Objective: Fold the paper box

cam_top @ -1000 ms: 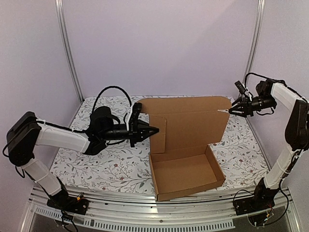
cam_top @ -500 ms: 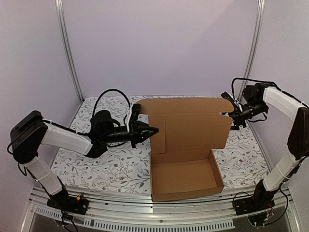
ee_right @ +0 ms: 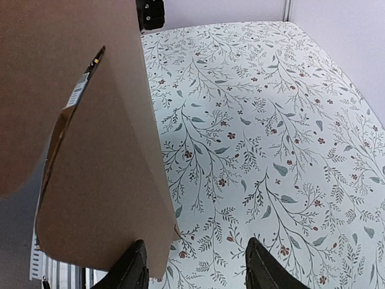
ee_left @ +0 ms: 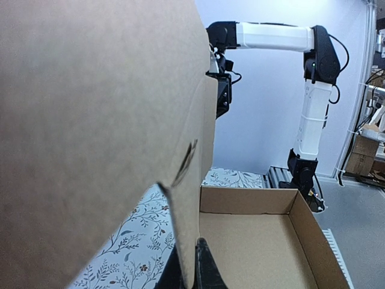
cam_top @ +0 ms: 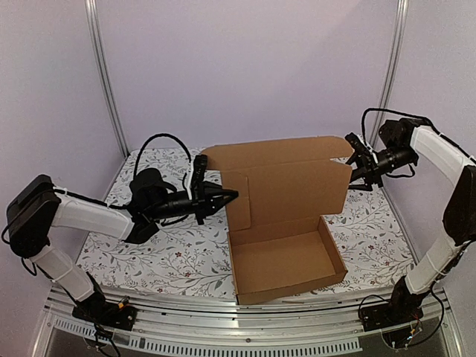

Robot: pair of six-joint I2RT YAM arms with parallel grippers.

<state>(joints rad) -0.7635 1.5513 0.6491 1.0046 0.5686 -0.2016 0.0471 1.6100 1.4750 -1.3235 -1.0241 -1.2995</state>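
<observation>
The paper box is brown cardboard. Its shallow tray lies at the front centre of the table and its lid panel stands upright behind the tray. My left gripper is shut on the lid's left side flap, whose edge runs between the fingers; the tray lies beyond. My right gripper is open at the lid's upper right corner. In the right wrist view the cardboard fills the left side, its edge just inside the left finger, and the jaws stand wide apart.
A floral cloth covers the table. An aluminium rail runs along the front edge, and frame posts stand at the back corners. Purple walls close in the back and sides. The right arm shows in the left wrist view.
The lid has risen and its top edge stands higher. My right gripper has shifted at the corner. My left gripper has shifted slightly left, still on the flap. The tray has turned a little.
</observation>
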